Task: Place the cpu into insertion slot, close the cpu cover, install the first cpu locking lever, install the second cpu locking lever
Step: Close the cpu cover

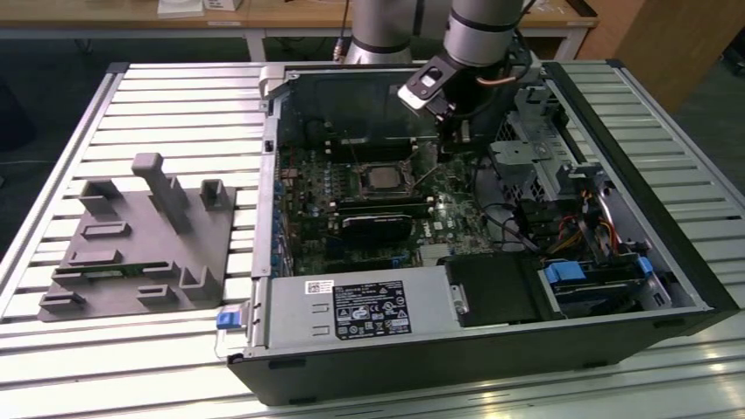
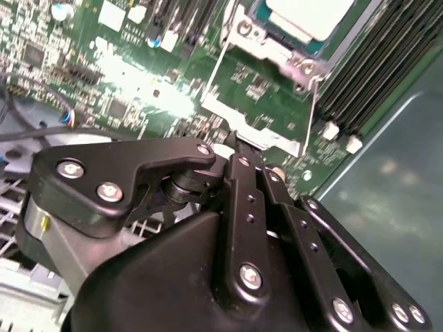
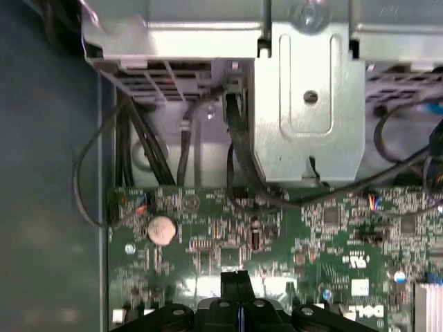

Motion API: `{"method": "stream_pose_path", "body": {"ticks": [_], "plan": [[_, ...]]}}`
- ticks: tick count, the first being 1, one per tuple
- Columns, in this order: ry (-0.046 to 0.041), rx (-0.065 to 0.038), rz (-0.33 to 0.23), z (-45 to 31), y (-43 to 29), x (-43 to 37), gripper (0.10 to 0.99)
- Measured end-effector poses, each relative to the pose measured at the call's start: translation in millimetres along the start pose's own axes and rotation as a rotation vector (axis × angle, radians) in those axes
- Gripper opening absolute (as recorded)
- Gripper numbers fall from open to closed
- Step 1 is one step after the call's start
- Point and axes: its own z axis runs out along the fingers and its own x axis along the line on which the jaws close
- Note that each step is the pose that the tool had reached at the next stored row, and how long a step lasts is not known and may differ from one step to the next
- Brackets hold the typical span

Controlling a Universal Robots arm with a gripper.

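The cpu (image 1: 379, 178) lies flat in its socket in the middle of the green motherboard inside the open computer case; in the second wrist view its silvery face (image 2: 311, 14) shows beside the silver cpu cover (image 2: 270, 48), which stands open. Thin wire locking levers (image 2: 313, 104) run along the socket's sides. My gripper (image 1: 459, 133) hangs just above the board, beside the socket toward the exterior view's right. Its black fingers (image 3: 228, 283) are pressed together, so it is shut. The tips (image 2: 239, 142) sit close to the open cover's free edge; I cannot tell whether they touch.
A metal drive cage (image 1: 524, 161) and cables (image 3: 138, 145) crowd the gripper's side of the case. Black memory sticks (image 2: 374, 62) flank the socket. A coin battery (image 3: 161, 229) sits on the board. The power supply (image 1: 366, 310) fills the near end. A grey fixture block (image 1: 140, 236) stands outside the case.
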Motion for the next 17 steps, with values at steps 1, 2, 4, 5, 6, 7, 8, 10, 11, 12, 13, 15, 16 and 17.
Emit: {"method": "stream_pose_path", "body": {"ticks": [1, 2, 4, 5, 6, 7, 8, 10, 11, 12, 13, 15, 16, 17], "plan": [[-0.0001, 0.009, 0.000, 0.0, 0.2, 0.0, 0.106], [-0.0002, 0.012, 0.000, 0.0, 0.2, 0.0, 0.106], [-0.0004, 0.012, 0.000, -0.1, 0.2, 0.0, 0.106], [-0.0004, 0.012, 0.000, -0.1, 0.2, 0.0, 0.106], [-0.0003, 0.012, 0.000, 0.0, 0.2, 0.0, 0.106], [-0.0003, 0.012, 0.000, 0.0, 0.0, 0.0, 0.106], [-0.0004, 0.012, 0.000, 0.0, -0.6, -0.1, 0.106], [-0.0002, 0.011, 0.000, 0.1, -3.2, -0.1, 0.106], [-0.0002, 0.010, 0.000, 0.1, -4.5, -0.1, 0.106], [-0.0001, 0.009, 0.000, 0.2, -5.9, -0.1, 0.106], [0.0000, 0.008, 0.000, 0.2, -7.7, -0.1, 0.106], [-0.0001, 0.004, 0.000, 0.3, -13.5, -0.3, 0.106], [0.0000, 0.002, 0.000, 0.4, -16.3, -0.3, 0.106], [0.0000, 0.000, 0.000, 0.5, -19.7, -0.4, 0.106]]}}
